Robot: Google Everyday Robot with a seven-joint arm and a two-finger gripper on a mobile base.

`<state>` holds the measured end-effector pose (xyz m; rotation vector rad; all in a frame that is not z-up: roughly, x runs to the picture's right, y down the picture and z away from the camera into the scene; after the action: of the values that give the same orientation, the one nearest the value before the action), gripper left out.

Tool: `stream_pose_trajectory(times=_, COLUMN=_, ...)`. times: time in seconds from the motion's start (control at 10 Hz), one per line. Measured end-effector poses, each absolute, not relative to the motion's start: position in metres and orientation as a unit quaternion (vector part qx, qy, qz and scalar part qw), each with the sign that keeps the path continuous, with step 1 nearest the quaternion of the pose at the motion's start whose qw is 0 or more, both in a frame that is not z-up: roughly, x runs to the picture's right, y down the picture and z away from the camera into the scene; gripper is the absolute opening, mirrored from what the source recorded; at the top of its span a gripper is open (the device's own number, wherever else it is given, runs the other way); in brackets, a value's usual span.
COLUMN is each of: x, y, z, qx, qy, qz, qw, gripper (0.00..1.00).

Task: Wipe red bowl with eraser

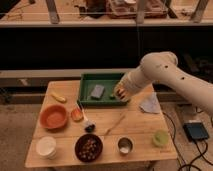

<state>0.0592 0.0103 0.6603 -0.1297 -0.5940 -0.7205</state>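
Camera view: pincer (120, 92) closed, at right end of green tray (100, 76).

bowls (52, 116) (89, 147) 2 | cups (46, 147) (124, 145) (159, 138) 3 | tray (102, 76) 1 | gripper (120, 92) 1, at tray's right end

Robot lab: arm (161, 70), cabled floor box (196, 131); gripper (120, 92) over green tray (100, 76).

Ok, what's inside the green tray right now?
A grey-blue pad lies in the green tray. The hand hangs over its right end, covering whatever lies there.
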Motion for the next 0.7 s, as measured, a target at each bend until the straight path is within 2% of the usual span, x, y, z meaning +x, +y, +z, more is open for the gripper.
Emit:
stream_pose_trajectory(times=0.2, x=0.029, y=0.026, z=0.617, qx=0.009, qy=-0.322, qz=-0.402, qw=0.857, gripper=0.09)
stream_pose_trajectory(times=0.3, x=0.020, y=0.032, z=0.605, qx=0.026, qy=-0.329, qz=-0.415, qw=0.848, gripper=0.09)
stream_pose_trajectory(times=0.7, x=0.008, y=0.038, z=0.592, qx=0.045, qy=-0.337, qz=-0.432, qw=0.836, gripper=0.09)
